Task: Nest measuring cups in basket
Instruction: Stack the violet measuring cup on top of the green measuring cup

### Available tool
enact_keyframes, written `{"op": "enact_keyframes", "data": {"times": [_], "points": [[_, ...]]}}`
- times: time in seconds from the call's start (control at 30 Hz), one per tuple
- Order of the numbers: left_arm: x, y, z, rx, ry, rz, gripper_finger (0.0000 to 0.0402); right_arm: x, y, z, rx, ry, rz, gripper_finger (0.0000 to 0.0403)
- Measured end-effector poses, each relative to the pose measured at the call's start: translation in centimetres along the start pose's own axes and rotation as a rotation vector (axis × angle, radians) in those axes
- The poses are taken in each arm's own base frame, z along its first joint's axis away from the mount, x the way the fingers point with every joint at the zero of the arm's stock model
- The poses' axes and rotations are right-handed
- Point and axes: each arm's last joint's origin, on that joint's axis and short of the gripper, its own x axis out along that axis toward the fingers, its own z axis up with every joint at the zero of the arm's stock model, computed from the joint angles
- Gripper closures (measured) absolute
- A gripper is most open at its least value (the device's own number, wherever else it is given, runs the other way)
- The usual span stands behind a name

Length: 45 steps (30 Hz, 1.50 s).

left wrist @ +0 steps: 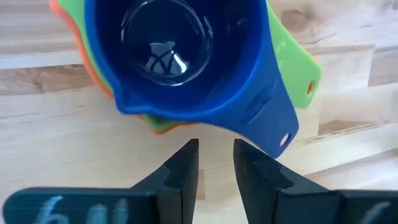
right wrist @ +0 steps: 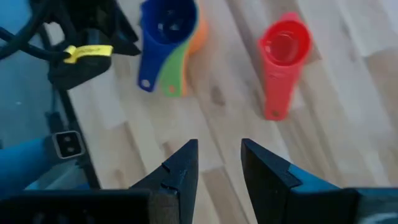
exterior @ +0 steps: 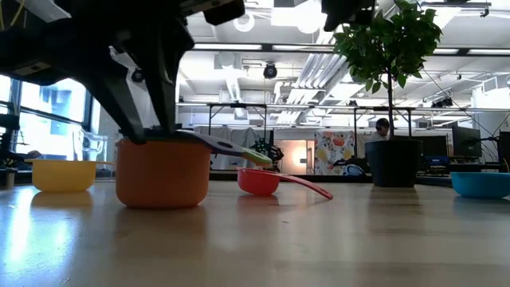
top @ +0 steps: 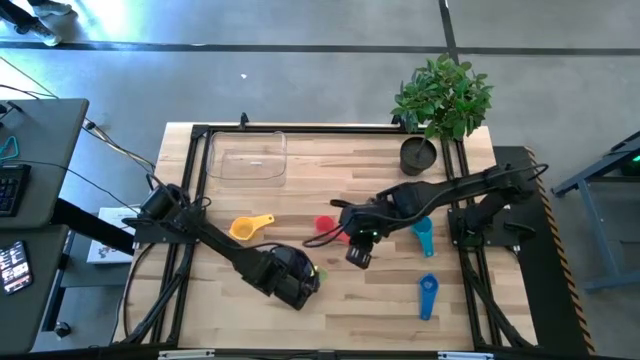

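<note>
A stack of cups, deep blue [left wrist: 168, 56] in green [left wrist: 292, 62] in orange [exterior: 163, 171], stands on the table near the front. My left gripper [left wrist: 216, 146] hangs just above and beside the stack, covering it in the high view [top: 300, 278]. Its fingers are a narrow gap apart and hold nothing. My right gripper [top: 358, 255] is open and empty, hovering beside a red cup [top: 328, 225] that rests on its bowl. The stack also shows in the right wrist view [right wrist: 168, 43]. The clear basket [top: 247, 155] stands at the far left. No cup shows in it.
A yellow cup [top: 250, 228] lies left of the red one. A teal cup [top: 423, 235] and a blue cup [top: 428, 295] lie at the right. A dark plant pot [top: 420, 155] with a green plant stands at the far right.
</note>
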Motion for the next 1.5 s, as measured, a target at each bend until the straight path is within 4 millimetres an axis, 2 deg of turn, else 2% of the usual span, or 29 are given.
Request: {"op": "enact_keyframes", "data": {"times": [0.13, 0.27, 0.37, 0.53, 0.73, 1.0, 1.17, 1.5], "points": [[-0.2, 0.3, -0.5, 0.052, -0.010, 0.001, 0.0312, 0.5, 0.1, 0.7, 0.013, -0.030, 0.032, 0.0289], [-0.3, 0.6, -1.1, 0.115, -0.007, 0.002, 0.0312, 1.7, -0.7, 2.1, 0.056, 0.002, 0.115, 0.0289], [-0.5, 0.8, -1.5, 0.162, -0.044, -0.021, 0.0312, 3.1, -1.4, 3.5, 0.092, 0.029, 0.212, 0.0289], [-0.7, 1.0, -1.9, 0.232, -0.117, -0.057, 0.0312, 6.6, -3.0, 4.7, 0.197, 0.145, 0.245, 0.0289], [-0.7, 1.0, -2.1, 0.326, -0.088, -0.047, 0.0312, 10.2, -3.1, 4.9, 0.270, 0.228, 0.243, 0.0289], [-0.1, 0.8, -2.3, 0.405, -0.092, -0.059, 0.0312, 13.9, -3.2, 5.5, 0.358, 0.211, 0.227, 0.0289], [1.1, 0.9, -2.6, 0.428, -0.067, -0.037, 0.0312, 14.7, -3.5, 5.2, 0.385, 0.206, 0.150, 0.0289], [1.8, 0.8, -2.0, 0.426, -0.087, -0.015, 0.0312, 16.7, -3.3, 4.4, 0.391, 0.248, 0.092, 0.0289]]}}
